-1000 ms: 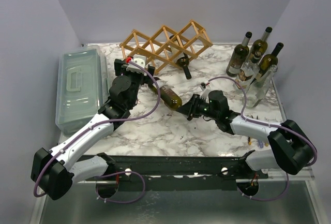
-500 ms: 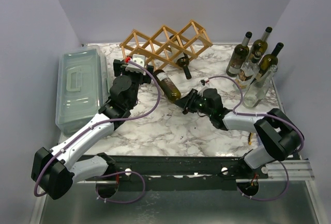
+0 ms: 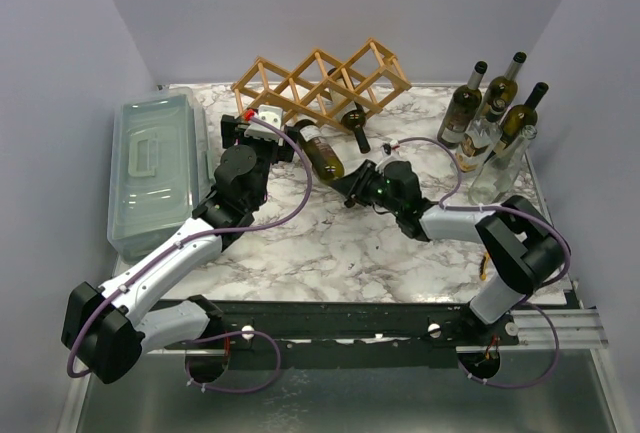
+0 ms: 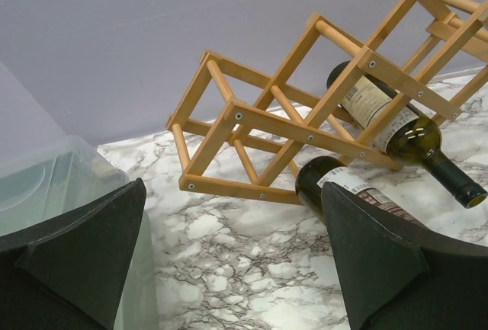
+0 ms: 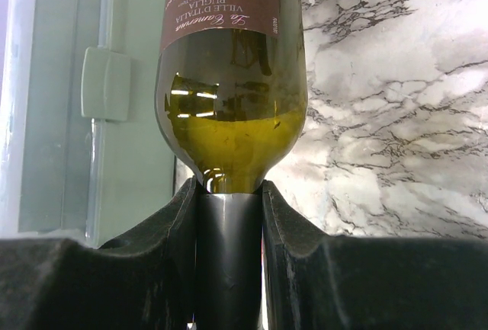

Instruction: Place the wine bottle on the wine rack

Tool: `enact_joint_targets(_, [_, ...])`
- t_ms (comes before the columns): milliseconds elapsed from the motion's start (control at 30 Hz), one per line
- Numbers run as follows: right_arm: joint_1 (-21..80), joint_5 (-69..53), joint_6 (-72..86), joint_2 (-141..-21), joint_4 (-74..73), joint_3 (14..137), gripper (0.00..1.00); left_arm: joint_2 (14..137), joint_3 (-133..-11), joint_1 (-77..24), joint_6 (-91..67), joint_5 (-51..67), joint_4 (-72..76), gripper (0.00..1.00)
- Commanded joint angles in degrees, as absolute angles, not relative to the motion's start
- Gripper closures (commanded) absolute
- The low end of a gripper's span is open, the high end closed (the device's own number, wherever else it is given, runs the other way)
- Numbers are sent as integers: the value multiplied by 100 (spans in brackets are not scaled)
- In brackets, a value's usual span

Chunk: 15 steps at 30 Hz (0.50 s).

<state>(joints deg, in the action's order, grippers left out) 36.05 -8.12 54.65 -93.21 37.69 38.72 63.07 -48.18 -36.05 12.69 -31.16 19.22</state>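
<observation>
Right end effector [image 5: 229, 193] is clamped on the neck of the bottle [image 3: 322, 153], its arm reaching low and forward-left. The bottle's base lies just before the rack [image 3: 320, 83]. Left end effector [image 3: 256, 125] gapes wide, empty, beside it.

Lab test cell: blank walls [image 3: 350, 3] enclose a marble-patterned table [image 3: 330, 248].

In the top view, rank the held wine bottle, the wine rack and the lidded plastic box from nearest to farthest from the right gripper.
1. held wine bottle: its neck is clamped in the right gripper.
2. wine rack: just beyond, at the table's back.
3. lidded box: far left edge.
</observation>
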Motion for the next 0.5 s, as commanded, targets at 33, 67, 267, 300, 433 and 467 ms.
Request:
enact_joint_targets(33, [3656,-661,5559,-9497,4914,4297,100,6336,-4852,-3591,1292,-3252,2039,1])
enact_joint_targets(67, [3656,-636,5581,-9529,4966,4306,99,6345,-4852,-3587,1292,-3252,2040,1])
enact_joint_targets(267, [3652,-482,5638,-9744,5112,4438,99,6350,-4860,-3590,1284,-3244,2042,1])
enact_joint_targets(300, [3650,-447,5642,-9768,5138,4456,99,6346,-4861,-3586,1277,-3238,2045,1])
enact_joint_targets(433, [3663,-305,5693,-9892,5256,4514,99,6353,-4866,-3585,1246,-3234,2039,2])
enact_joint_targets(467, [3678,-276,5706,-9919,5278,4541,100,6367,-4861,-3583,1240,-3225,2039,2])
